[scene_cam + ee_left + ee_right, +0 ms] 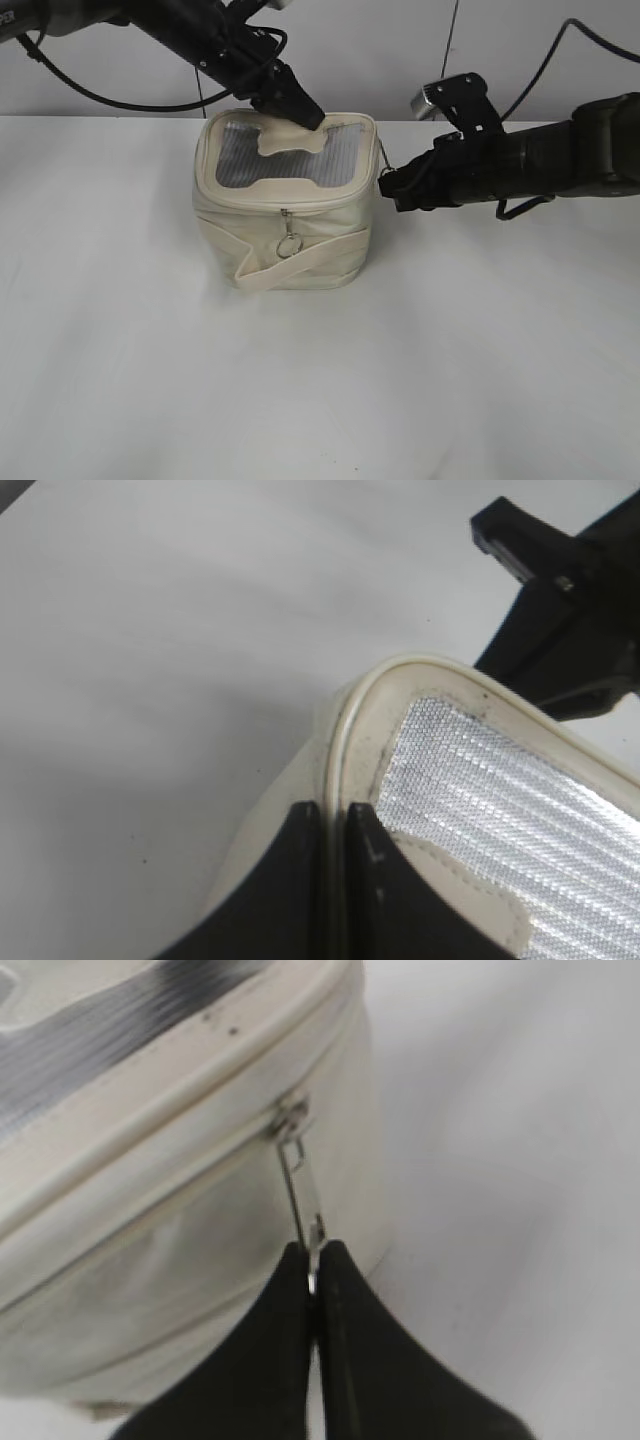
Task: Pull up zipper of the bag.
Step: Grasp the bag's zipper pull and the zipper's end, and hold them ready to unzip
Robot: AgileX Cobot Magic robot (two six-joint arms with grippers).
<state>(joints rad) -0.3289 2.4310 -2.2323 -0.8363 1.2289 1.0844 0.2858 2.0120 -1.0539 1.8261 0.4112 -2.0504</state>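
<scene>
The cream bag (300, 250) stands on the table with its grey top panel and H-shaped patch (285, 140) facing up. My left gripper (308, 117) is shut on the bag's top rim (345, 750) at its far edge; the jaws (335, 815) pinch the rim piping. My right gripper (386, 186) is at the bag's right side, shut on a metal zipper pull (305, 1195) that hangs from a slider (290, 1120) on the zipper line. A second slider with a ring pull (289, 243) hangs at the bag's front.
The white table (320, 400) reaches out around the bag. The cream strap (270, 272) loops out at the bag's front lower edge. The right arm's black body (565, 620) shows beyond the bag in the left wrist view.
</scene>
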